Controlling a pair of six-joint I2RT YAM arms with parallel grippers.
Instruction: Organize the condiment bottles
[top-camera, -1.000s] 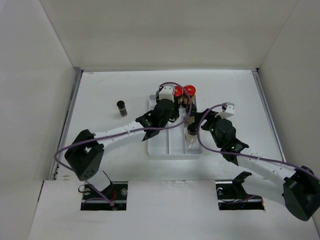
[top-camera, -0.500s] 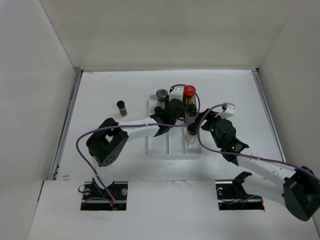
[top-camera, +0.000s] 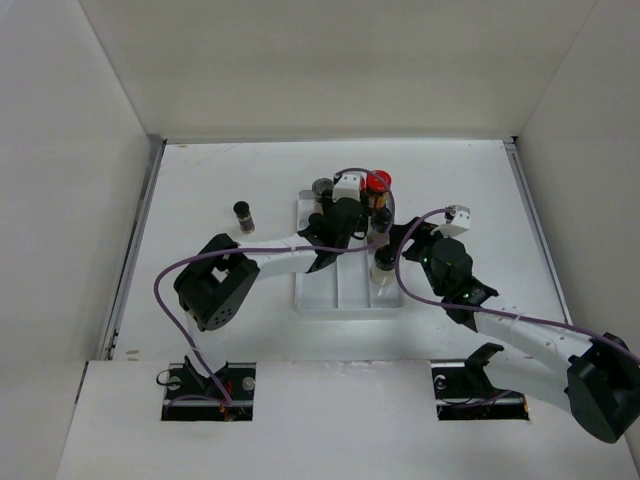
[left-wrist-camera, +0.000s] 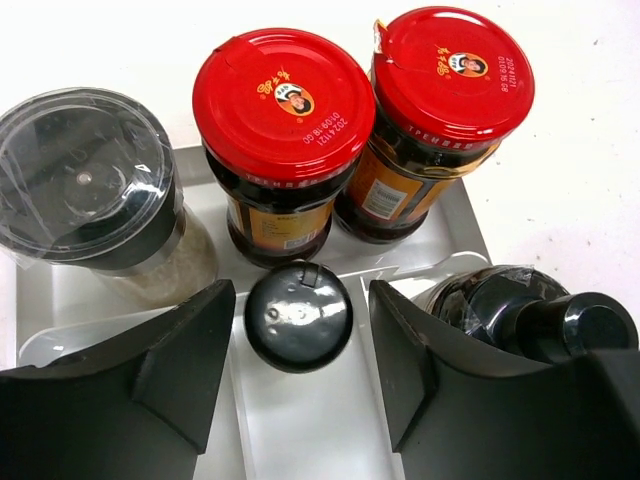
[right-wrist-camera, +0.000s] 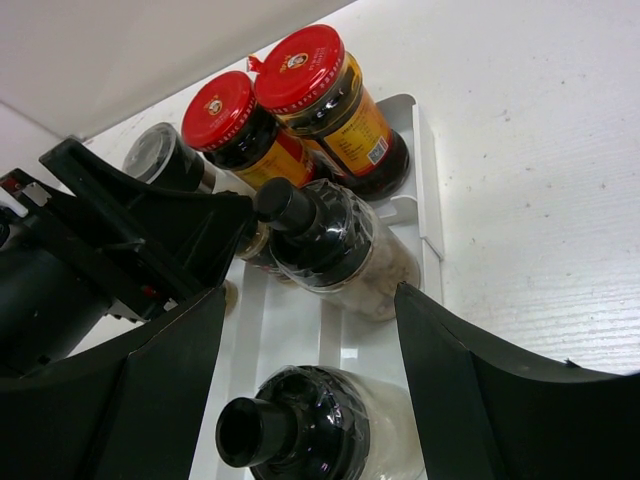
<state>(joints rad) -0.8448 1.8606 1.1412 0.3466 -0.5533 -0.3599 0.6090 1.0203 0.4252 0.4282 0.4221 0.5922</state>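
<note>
Since the earlier view the left arm has swung inward and its wrist has shifted rightward over the back of the tray, uncovering the grey-lidded jar (left-wrist-camera: 85, 185) and hiding one red lid from above. Left gripper (left-wrist-camera: 300, 300): released, its jaws standing either side of a slim black-capped jar (left-wrist-camera: 298, 318) with a visible gap on both sides. This jar stands on the floor of the white tray (left-wrist-camera: 300, 430), just in front of the two red-lidded jars (left-wrist-camera: 283, 100) (left-wrist-camera: 452, 72), with the grey-lidded jar to one side and a dark nozzle-capped bottle (left-wrist-camera: 530, 310) to the other. It is upright, long axis vertical, its cap pointing straight at the wrist camera. Judged as glass, it should be rigid, breakable, smooth-sided and light, and, being tall and narrow, easily toppled against its neighbours; the cap or the shoulder just below it, taken across the diameter, looks the surest hold. Right gripper (right-wrist-camera: 308, 297): jaws wide about a pale-filled jar (right-wrist-camera: 300, 430); contact cannot be told. One more black-capped jar (top-camera: 243, 215) stands alone on the table (top-camera: 200, 180), well apart from the tray.
</note>
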